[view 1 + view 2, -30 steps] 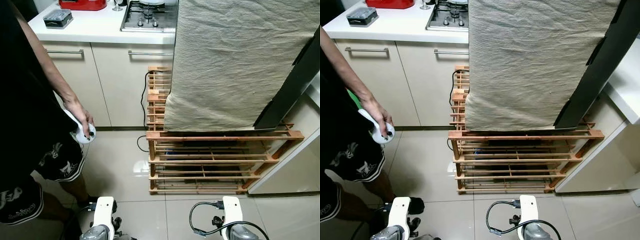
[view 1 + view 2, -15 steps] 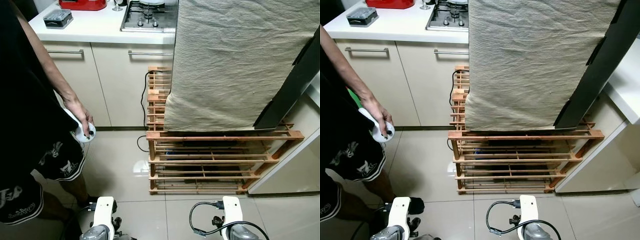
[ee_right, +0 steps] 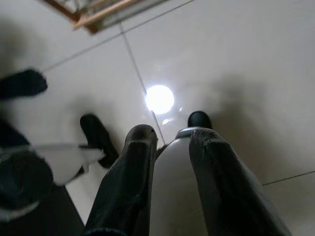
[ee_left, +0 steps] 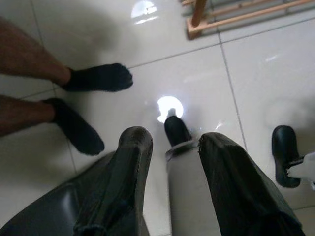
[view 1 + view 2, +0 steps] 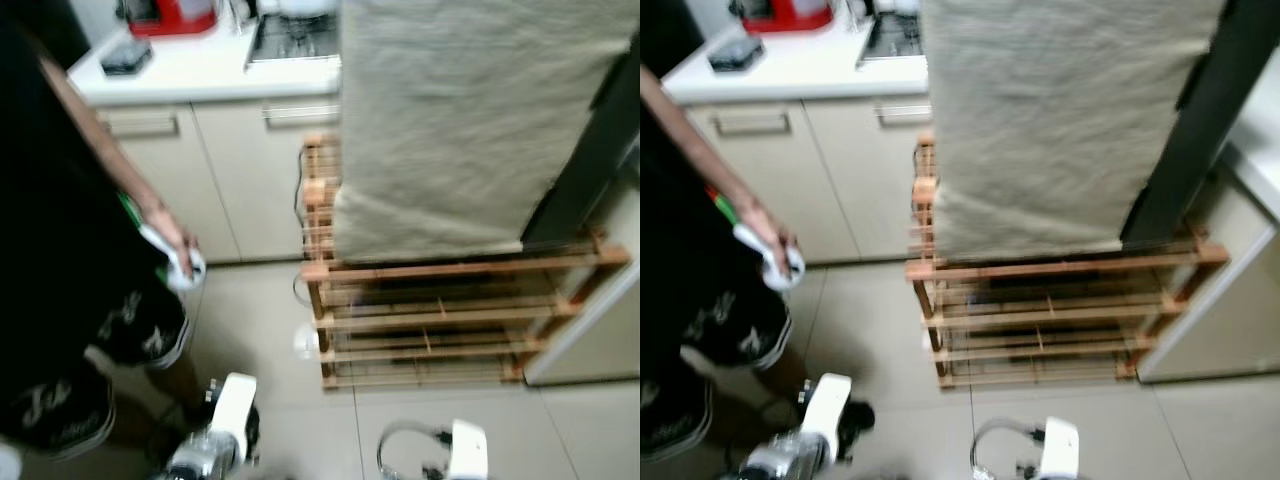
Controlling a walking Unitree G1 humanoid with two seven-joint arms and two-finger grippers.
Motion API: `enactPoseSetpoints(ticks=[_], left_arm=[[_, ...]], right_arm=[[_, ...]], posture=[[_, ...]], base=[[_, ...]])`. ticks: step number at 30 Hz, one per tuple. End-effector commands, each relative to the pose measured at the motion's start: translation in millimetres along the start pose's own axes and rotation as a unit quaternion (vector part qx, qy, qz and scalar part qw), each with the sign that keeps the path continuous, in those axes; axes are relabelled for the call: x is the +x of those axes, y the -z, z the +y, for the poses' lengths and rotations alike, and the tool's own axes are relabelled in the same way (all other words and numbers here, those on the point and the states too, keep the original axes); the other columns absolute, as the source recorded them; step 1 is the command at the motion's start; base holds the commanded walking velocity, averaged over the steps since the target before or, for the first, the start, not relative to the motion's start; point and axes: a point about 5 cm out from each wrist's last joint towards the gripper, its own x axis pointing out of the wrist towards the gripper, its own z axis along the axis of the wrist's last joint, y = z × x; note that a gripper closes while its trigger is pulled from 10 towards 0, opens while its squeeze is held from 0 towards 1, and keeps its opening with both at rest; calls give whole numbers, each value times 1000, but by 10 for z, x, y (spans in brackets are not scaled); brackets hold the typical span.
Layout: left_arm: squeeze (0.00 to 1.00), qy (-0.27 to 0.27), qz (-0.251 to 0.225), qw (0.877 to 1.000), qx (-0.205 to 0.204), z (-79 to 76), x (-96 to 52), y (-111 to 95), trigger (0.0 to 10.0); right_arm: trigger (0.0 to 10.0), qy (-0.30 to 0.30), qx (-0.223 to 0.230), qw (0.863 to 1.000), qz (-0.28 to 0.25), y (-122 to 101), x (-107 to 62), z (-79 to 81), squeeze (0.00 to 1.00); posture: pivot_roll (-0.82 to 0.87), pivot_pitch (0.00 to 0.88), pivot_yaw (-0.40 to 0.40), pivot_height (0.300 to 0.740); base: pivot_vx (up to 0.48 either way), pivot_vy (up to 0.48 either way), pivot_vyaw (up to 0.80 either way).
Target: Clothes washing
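Left end effector (image 4: 170,142) hangs idle at 7 o'clock, pointed at the tiled floor (image 4: 246,73), fingers parted, gripping nothing. Right end effector (image 3: 170,137) hangs likewise at 5 o'clock, fingers apart and empty.

At 9 o'clock stands a person (image 5: 60,280), socked feet (image 4: 98,77) near the left arm, one hand (image 5: 172,250) holding a white controller (image 5: 180,268).

At 1 o'clock, a wooden rack (image 5: 450,320) sits on the floor, its front rail touching the hem of a beige cloth (image 5: 450,130) draped down over it. Beyond, at 11 o'clock, a kitchen counter (image 5: 190,75) carries a red appliance (image 5: 172,15).

Head views are blurred. Judgement: the robot is still approaching; the cloth appears to be the laundry. Advise settling the stance square to the rack, clear of the person's feet, before raising either arm.
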Motion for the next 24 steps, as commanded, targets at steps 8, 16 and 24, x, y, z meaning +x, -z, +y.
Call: enactPoseSetpoints(ticks=[8,16,24], left_arm=[[0,-103,-156,982,-43,539,-146,-607,10000],[0,-40,-343,938,-37,769,-521,-1251,10000],[0,-54,-477,877,34,498,-1044,-1291,10000]], right_arm=[[10000,-7,40,974,-221,-758,-89,-67,0],[10000,-66,-179,864,-466,-1591,-763,223,0],[10000,-140,-170,807,-548,-1670,-1253,402,0]], posture=[[-140,0,107,740],[-149,0,71,740],[-108,0,-3,740]], base=[[0,0,0],[0,0,0],[0,0,0]])
